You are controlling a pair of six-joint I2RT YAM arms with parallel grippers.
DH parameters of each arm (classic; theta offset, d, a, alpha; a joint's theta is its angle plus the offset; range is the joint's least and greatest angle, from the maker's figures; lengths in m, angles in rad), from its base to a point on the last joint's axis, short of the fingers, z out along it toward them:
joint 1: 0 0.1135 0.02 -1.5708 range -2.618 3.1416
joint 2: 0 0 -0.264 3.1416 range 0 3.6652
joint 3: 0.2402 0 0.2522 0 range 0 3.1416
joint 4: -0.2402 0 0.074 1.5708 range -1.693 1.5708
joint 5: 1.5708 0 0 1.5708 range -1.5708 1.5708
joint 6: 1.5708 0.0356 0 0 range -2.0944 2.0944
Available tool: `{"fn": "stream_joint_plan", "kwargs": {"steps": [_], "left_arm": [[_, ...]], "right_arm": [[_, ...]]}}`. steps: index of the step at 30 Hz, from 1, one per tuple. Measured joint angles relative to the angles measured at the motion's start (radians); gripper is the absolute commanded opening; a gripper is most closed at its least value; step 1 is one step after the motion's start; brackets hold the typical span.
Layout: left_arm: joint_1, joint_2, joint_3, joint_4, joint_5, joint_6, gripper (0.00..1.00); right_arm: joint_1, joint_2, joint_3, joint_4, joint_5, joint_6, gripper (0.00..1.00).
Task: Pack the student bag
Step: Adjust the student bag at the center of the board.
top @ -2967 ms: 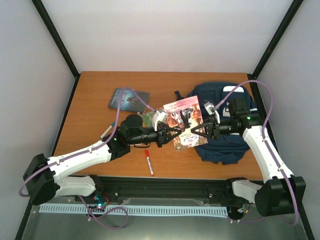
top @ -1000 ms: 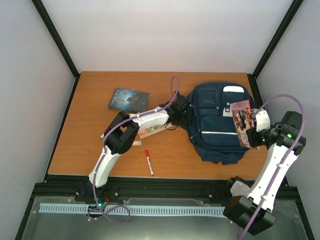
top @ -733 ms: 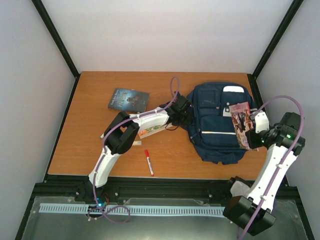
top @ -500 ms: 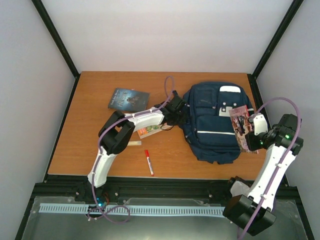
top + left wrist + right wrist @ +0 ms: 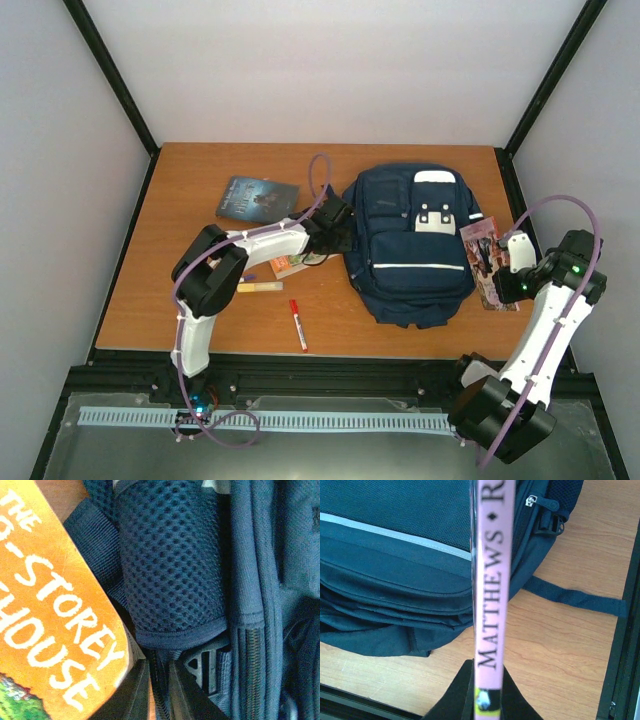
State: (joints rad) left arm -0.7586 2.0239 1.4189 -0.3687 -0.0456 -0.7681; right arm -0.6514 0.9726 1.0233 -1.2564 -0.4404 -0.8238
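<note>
**A:** Where do we stand with the student bag (image 5: 410,250)?

**B:** Barely begun, we'd say. It lies flat on the table (image 5: 180,180), front pockets up, at about three o'clock from the table's middle. Every zip we can see looks closed, and nothing visible has gone inside.

**A:** And our left gripper (image 5: 159,682)?

**B:** It is at the bag's nine o'clock side, with the jaws pinched almost together. In the wrist view a thin dark strip of the bag sits between the fingers, just by the mesh side pocket (image 5: 172,570). So we judge it has hold of the bag's edge.

**A:** The right gripper (image 5: 487,700)?

**B:** It is clamped on the pink book (image 5: 490,580), held on edge just off the bag's three o'clock side. The book is not over any opening.

**A:** What do we have lying outside?

**B:** The orange book (image 5: 288,266) lies at the bag's nine o'clock, under our left arm. The dark book (image 5: 257,198) is at ten o'clock on the table. The red marker (image 5: 298,324) and a yellow pen (image 5: 260,287) lie toward seven o'clock.

**A:** So what remains?

**B:** Nearly everything. We need a compartment opened and the pink book slid in, and then we fetch the others one by one.
</note>
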Motion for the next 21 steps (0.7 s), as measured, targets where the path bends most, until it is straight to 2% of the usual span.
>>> {"fn": "stream_joint_plan", "kwargs": {"steps": [3, 5, 10, 13, 21], "left_arm": [[0.0, -0.004, 0.0, -0.009, -0.016, 0.028, 0.57], [0.0, -0.018, 0.0, -0.017, -0.023, 0.047, 0.66], [-0.018, -0.116, 0.0, -0.034, -0.043, 0.119, 0.68], [-0.058, -0.182, 0.007, -0.031, -0.061, 0.223, 0.66], [-0.297, -0.197, 0.106, -0.01, 0.01, 0.559, 0.61]], "right_arm": [[-0.001, 0.0, -0.006, 0.005, 0.001, -0.002, 0.03], [-0.003, 0.002, -0.009, 0.007, 0.004, -0.003, 0.03], [-0.013, 0.037, 0.002, 0.015, 0.006, -0.002, 0.03], [-0.019, 0.085, 0.04, 0.015, -0.003, 0.005, 0.03], [-0.062, 0.253, 0.196, 0.014, -0.078, 0.031, 0.03]]}}
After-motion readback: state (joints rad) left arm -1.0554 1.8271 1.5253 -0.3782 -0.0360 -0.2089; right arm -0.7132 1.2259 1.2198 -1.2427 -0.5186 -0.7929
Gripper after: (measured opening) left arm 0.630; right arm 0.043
